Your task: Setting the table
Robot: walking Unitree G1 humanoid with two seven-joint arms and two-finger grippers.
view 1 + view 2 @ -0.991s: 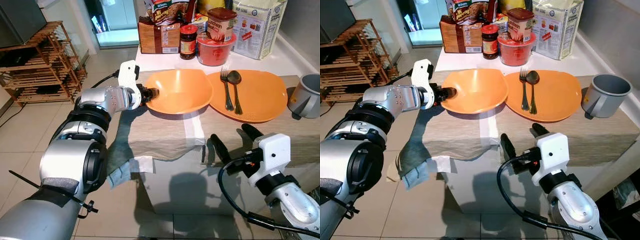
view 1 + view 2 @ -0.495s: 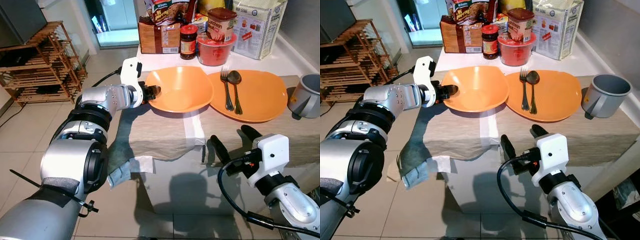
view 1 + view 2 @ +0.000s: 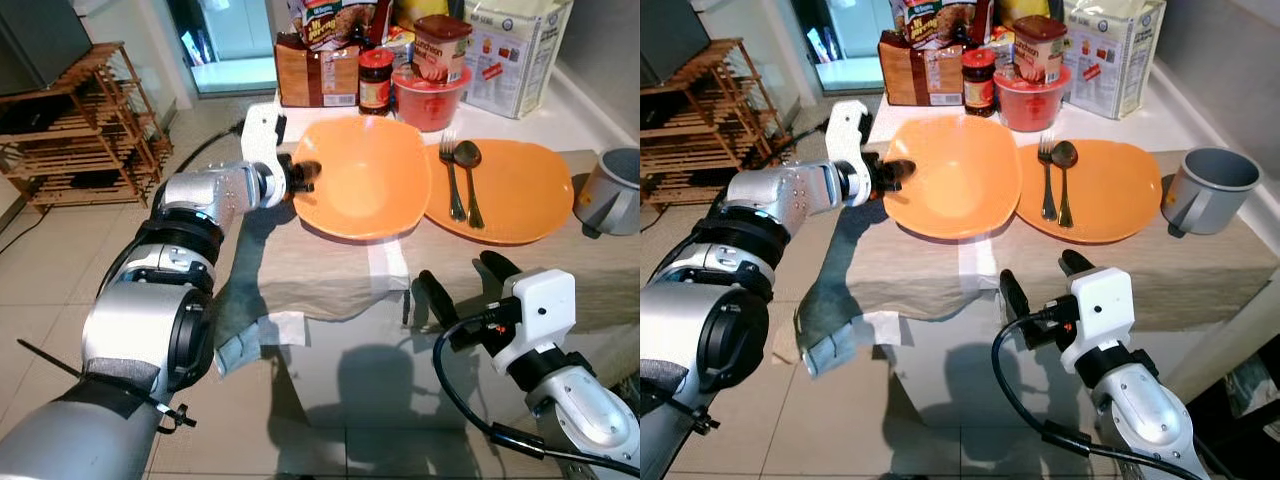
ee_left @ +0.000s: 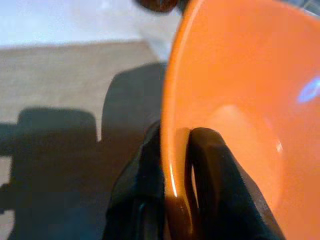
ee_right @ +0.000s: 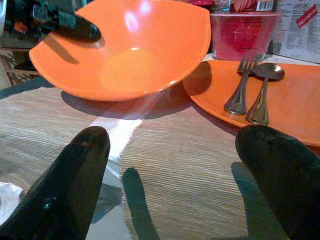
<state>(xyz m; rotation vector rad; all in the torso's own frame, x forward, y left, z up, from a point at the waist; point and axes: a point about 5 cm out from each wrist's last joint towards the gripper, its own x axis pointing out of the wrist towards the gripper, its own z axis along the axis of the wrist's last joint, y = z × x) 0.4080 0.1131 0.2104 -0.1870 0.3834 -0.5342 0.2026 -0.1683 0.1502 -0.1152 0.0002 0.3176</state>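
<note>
An orange bowl is lifted and tilted over the beige table runner, its far edge raised. My left gripper is shut on the bowl's left rim; in the left wrist view one finger lies inside the bowl. Right of it rests an orange plate bearing a fork and a spoon. My right gripper hovers open at the table's near edge, apart from everything.
A grey mug stands at the runner's right end. Jars, a red tub and food boxes crowd the back of the table. A wooden rack stands on the floor to the left. A cloth hangs off the table's left corner.
My left gripper has raised the bowl's rim and tipped the bowl toward the table's near edge. The right arm has stayed where it was.
</note>
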